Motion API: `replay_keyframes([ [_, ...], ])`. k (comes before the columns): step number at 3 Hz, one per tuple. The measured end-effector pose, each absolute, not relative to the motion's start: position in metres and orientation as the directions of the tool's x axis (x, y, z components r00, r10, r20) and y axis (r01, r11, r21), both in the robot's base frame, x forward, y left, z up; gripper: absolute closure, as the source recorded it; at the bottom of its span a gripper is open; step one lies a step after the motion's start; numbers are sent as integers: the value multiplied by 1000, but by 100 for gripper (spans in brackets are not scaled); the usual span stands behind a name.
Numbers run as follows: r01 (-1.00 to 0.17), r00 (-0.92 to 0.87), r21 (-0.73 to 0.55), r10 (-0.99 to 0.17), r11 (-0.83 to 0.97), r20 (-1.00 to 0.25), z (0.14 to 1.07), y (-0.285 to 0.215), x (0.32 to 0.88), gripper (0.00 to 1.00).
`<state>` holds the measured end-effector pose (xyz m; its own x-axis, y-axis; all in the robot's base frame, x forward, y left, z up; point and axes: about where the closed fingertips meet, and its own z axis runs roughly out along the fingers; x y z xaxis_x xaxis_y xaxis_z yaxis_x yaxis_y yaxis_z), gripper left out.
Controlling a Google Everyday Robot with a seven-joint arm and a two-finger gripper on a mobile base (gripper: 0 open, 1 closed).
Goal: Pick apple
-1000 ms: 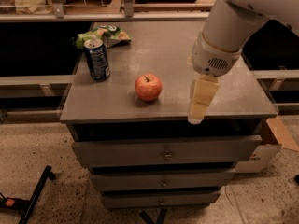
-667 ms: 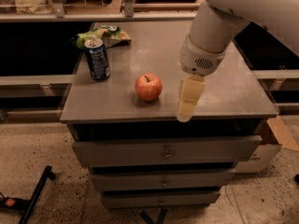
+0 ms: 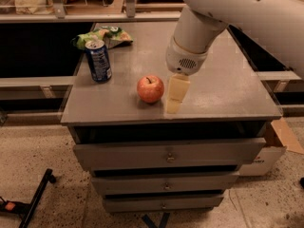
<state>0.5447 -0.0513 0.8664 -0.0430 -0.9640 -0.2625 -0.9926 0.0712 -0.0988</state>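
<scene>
The red-orange apple [image 3: 150, 89] with a short dark stem stands on the grey cabinet top [image 3: 223, 89], near the front edge. My gripper [image 3: 174, 99] hangs from the white arm just to the right of the apple, close beside it, at about the apple's height. The apple is free on the surface.
A blue can [image 3: 98, 61] stands at the left of the top, with a green snack bag [image 3: 107, 35] behind it. The cabinet has several drawers [image 3: 166, 155] below. A cardboard box [image 3: 273, 151] sits on the floor at the right. A shelf rail runs behind.
My arm and gripper have moved left across the cabinet top, from well right of the apple to right beside it. The apple and can have not moved.
</scene>
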Motion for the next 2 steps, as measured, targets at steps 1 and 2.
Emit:
replay_keyframes([
  [1,-994,-34,-91,-962,61,-271,859,-36,555,0],
  [2,-996,-25,-80,-960,49,-280,851,-20,560,0],
])
